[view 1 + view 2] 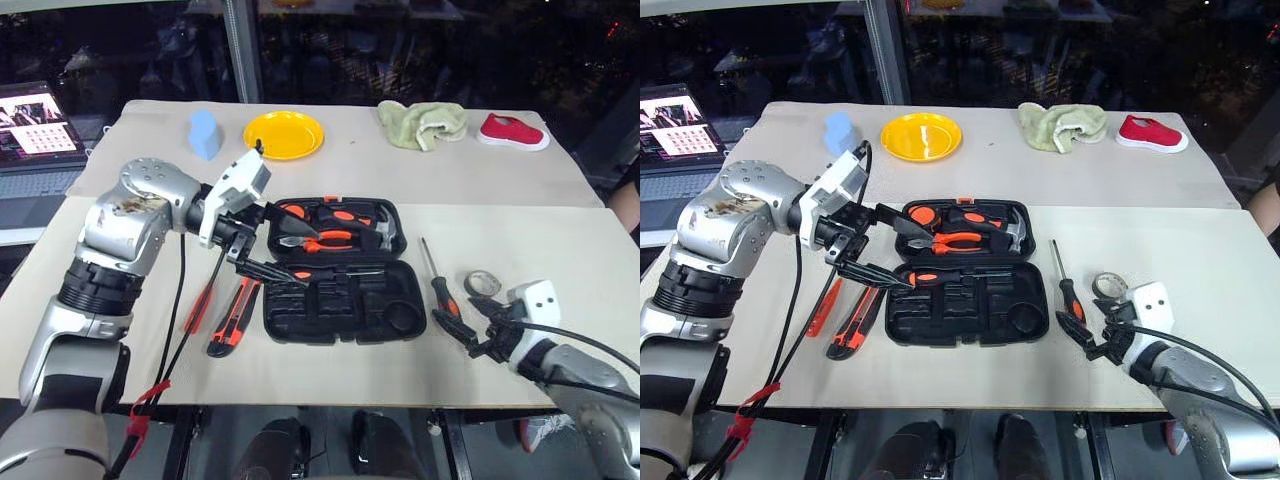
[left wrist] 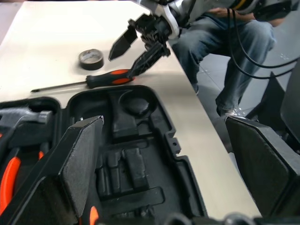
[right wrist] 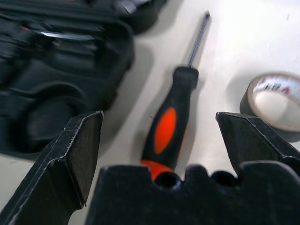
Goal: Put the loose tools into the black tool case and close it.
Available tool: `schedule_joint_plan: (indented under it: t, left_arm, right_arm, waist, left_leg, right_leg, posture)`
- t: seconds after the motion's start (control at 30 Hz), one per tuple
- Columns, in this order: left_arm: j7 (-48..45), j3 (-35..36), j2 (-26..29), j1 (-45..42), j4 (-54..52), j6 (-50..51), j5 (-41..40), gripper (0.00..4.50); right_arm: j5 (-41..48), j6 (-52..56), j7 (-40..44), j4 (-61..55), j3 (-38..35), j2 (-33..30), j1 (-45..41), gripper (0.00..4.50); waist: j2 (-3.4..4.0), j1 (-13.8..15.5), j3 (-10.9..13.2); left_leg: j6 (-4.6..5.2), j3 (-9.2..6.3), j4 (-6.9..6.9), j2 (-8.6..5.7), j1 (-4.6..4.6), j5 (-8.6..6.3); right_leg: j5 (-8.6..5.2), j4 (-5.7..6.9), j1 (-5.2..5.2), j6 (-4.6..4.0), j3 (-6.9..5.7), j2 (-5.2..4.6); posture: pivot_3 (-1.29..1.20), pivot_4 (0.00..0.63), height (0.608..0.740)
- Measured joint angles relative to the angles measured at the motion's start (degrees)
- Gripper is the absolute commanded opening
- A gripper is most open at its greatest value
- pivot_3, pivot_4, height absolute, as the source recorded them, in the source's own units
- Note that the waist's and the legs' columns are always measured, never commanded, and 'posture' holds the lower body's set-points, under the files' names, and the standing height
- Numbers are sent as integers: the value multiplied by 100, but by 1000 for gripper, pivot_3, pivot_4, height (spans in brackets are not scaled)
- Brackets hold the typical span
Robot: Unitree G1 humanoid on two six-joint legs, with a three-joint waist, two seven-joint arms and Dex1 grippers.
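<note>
While the right pincer (image 3: 159,154) hangs with its jaws wide apart on either side of the handle of an orange-and-black screwdriver (image 1: 442,291), it has not yet closed on it; that tool lies flat on the counter (image 1: 560,250) just right of the black tool case (image 1: 340,300), with the small grey tape roll (image 1: 483,283) close beside it. Over on the other side, the left pincer (image 1: 880,245) is also spread open and empty, poised over the case's left edge. The case lies open, lid flat; its far half holds orange-handled pliers and a hammer, and a second orange-and-black screwdriver (image 1: 940,275) appears to sit in a slot of the near half. Left of the case, the utility knife (image 1: 233,318) and the slim red tester screwdriver (image 1: 200,305) lie on the counter. By my reckoning, several tools are stowed; four remain loose, and the lid is still to be shut.
</note>
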Motion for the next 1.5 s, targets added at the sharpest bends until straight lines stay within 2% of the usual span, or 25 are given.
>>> schedule_joint_plan:
  t: [0.23,0.43,0.53,0.6,0.67,0.7,0.77,0.87,0.97,1.2,1.33,1.5]
  left_arm:
    - [25,-1,-58,-3,96,-129,139,4500]
    - [68,0,-85,-9,325,-295,291,4500]
    - [92,72,-41,-7,333,-318,306,4500]
    - [93,109,57,-5,325,-316,305,4500]
    - [92,197,178,75,263,-314,304,4500]
    - [96,225,229,115,208,-310,304,4500]
    - [119,259,252,153,78,-280,297,4500]
    - [169,327,314,206,-42,-204,251,4500]
    - [203,331,323,211,-77,-197,243,4500]
    - [265,352,440,297,-319,-66,227,4500]
    - [311,368,501,421,-446,-40,227,4500]
    - [456,386,502,440,-484,19,226,4500]
  right_arm:
    - [-138,-36,-84,-20,-127,159,73,1042]
    - [212,99,-5,-531,-942,-51,177,1021]
    - [822,416,414,-874,-1510,-655,-61,1021]
    - [1222,555,823,-1030,-1642,-1055,-210,1021]
    - [1402,607,1517,-1018,-1392,-1586,-507,1021]
    - [1404,595,2024,-977,-1093,-1939,-852,1021]
    - [1254,403,2749,-818,-459,-2265,-1486,1021]
    - [644,-120,3690,-227,710,-2285,-2297,1021]
    - [-265,-848,4311,811,1731,-1935,-3195,1021]
    - [-1607,-2243,5185,2552,2742,-1458,-4091,1021]
    - [-1962,-2966,5530,3129,2845,-1390,-4204,1021]
    - [-2074,-3015,5544,3576,2836,-1029,-4405,1021]
  waist:
    - [0,-10,0]
    - [1,-16,0]
    - [1,-34,0]
    - [1,-34,0]
    - [3,-58,1]
    - [3,-79,1]
    - [-4,-85,4]
    - [-7,-61,5]
    - [-8,-46,5]
    - [-9,-26,6]
    - [-8,-31,6]
    - [-8,-49,6]
  left_leg:
    - [-14,-2,0,1,6,10]
    - [-13,1,0,1,4,9]
    - [-12,1,0,7,5,9]
    - [-12,1,-2,14,7,9]
    - [-11,6,-2,15,6,9]
    - [-8,8,0,16,6,8]
    - [-1,6,5,21,9,4]
    - [3,6,17,19,4,1]
    - [7,13,21,8,-8,-1]
    - [5,8,15,4,-21,-1]
    - [2,2,14,4,-21,0]
    - [-17,-1,16,4,-18,10]
  right_leg:
    - [6,16,-1,-10,0,4]
    - [7,15,-3,-9,1,5]
    - [9,13,-2,-12,0,8]
    - [11,10,0,-15,0,12]
    - [12,9,0,-17,2,13]
    - [12,6,2,-17,0,12]
    - [12,-1,11,-17,-7,12]
    - [14,-1,11,-13,-10,11]
    - [20,-1,-1,-4,-10,2]
    - [20,-5,-20,-4,-17,4]
    - [20,-8,-19,-4,-22,5]
    - [22,0,-16,-9,-15,5]
  posture:
    - [0,150,740]
    - [0,150,740]
    - [0,150,740]
    - [0,150,740]
    - [0,150,740]
    - [0,150,740]
    - [0,150,740]
    - [0,150,740]
    - [0,150,740]
    - [0,150,740]
    - [0,150,740]
    - [0,150,740]
